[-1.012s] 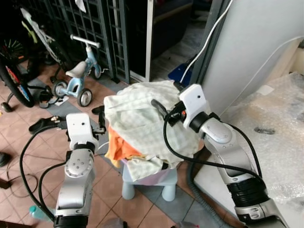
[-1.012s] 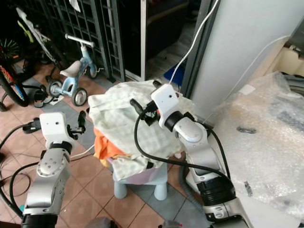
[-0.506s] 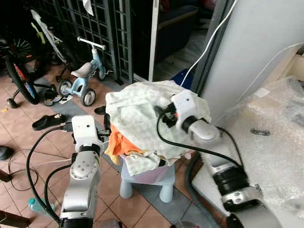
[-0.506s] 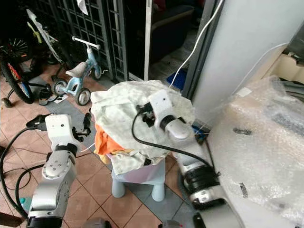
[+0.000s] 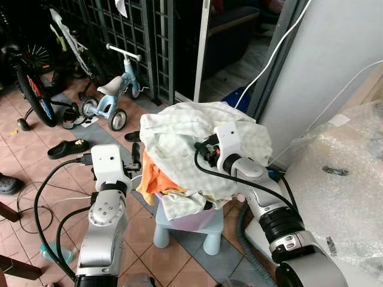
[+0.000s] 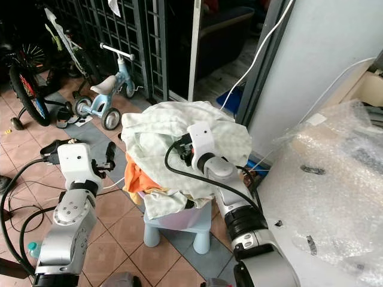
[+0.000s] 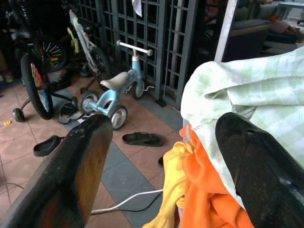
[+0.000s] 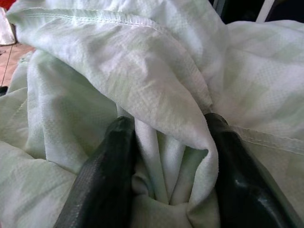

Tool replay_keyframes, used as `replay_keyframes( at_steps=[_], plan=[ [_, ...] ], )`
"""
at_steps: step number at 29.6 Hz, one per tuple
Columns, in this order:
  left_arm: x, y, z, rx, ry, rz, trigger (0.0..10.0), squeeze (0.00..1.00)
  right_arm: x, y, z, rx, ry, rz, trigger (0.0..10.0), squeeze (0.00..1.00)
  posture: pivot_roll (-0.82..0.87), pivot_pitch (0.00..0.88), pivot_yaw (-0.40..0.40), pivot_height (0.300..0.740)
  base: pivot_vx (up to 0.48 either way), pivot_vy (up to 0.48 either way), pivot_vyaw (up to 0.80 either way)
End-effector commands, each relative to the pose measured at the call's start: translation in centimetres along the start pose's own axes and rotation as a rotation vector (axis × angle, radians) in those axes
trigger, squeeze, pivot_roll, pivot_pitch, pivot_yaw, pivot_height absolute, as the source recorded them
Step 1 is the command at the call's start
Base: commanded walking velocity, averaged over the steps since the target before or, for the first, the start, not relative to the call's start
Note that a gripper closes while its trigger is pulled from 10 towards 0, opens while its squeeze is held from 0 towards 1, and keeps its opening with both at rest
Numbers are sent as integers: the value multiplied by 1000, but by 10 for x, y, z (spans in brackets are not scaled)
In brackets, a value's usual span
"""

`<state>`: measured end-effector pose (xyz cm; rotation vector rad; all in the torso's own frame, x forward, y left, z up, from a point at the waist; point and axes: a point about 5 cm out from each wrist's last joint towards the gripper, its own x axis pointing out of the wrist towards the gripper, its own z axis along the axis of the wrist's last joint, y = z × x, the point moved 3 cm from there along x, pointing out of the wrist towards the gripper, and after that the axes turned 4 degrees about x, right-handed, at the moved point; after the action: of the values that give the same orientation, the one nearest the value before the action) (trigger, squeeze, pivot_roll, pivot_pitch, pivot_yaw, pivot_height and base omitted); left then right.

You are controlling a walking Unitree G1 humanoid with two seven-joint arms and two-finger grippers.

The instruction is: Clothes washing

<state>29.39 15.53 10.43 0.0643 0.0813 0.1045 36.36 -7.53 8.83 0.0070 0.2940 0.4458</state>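
Jaws of the right gripper (image 8: 164, 190) are pressed into the pale green checked cloth (image 5: 197, 134) with a fold bunched between them, grip looks underway but not clearly closed; left gripper (image 7: 166, 166) jaws spread wide, holding nothing, just beside the orange garment (image 5: 154, 179). Laundry is all heaped in the tub on the small blue stool (image 5: 185, 230), nothing lifted out, so I'd judge the wash barely started: whole pile has yet to reach a machine
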Motion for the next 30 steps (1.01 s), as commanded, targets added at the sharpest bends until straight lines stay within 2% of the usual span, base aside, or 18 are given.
replay_keyframes(
  at_steps=[1, 16, 20, 21, 22, 26, 27, 28, 29, 30],
  plan=[
    [-1, 0, 1, 5, 1, 5, 10000, 0, 0, -6, -7, 20, 39, -31, 0, 0, 14, 0, -31, 740, 0, 0, 0],
    [0, 0, 1, 5, 4, 8, 10000, 0, 0, -3, -4, 79, 19, -17, 0, 0, 12, 0, -34, 740, 0, 0, 0],
    [1, 0, 2, 4, 0, 6, 10000, 0, 0, 1, 8, 135, -35, 16, 0, 0, 6, 0, -30, 740, 0, 0, 0],
    [2, 1, 3, 6, -9, 13, 10000, 0, -1, 3, 17, 171, -81, 45, 0, 0, 3, 0, -28, 740, 0, 0, 0],
    [2, 1, 3, 6, -9, 13, 10000, 0, -1, 3, 17, 171, -81, 45, 0, 0, 3, 0, -28, 740, 0, 0, 0],
    [4, 0, 1, -3, -1, 1, 10000, 0, -11, 8, 57, 259, -273, 120, 0, 0, -3, 0, -29, 740, 0, 0, 0],
    [4, 0, 1, -3, -1, 1, 10000, 0, -11, 8, 57, 259, -273, 120, 0, 0, -3, 0, -29, 740, 0, 0, 0],
    [4, 0, 2, -2, -2, 2, 10000, 0, -15, 8, 70, 293, -327, 134, 0, 0, -6, 0, -27, 740, 0, 0, 0],
    [5, 1, 2, -2, -5, 8, 10000, 0, -24, 7, 92, 352, -423, 159, 0, 0, -7, 0, -27, 740, 0, 0, 0],
    [5, 1, 2, 3, -8, 15, 10000, 0, -29, 4, 101, 347, -463, 158, 0, 0, -10, 0, -25, 740, 0, 0, 0]
  ],
)
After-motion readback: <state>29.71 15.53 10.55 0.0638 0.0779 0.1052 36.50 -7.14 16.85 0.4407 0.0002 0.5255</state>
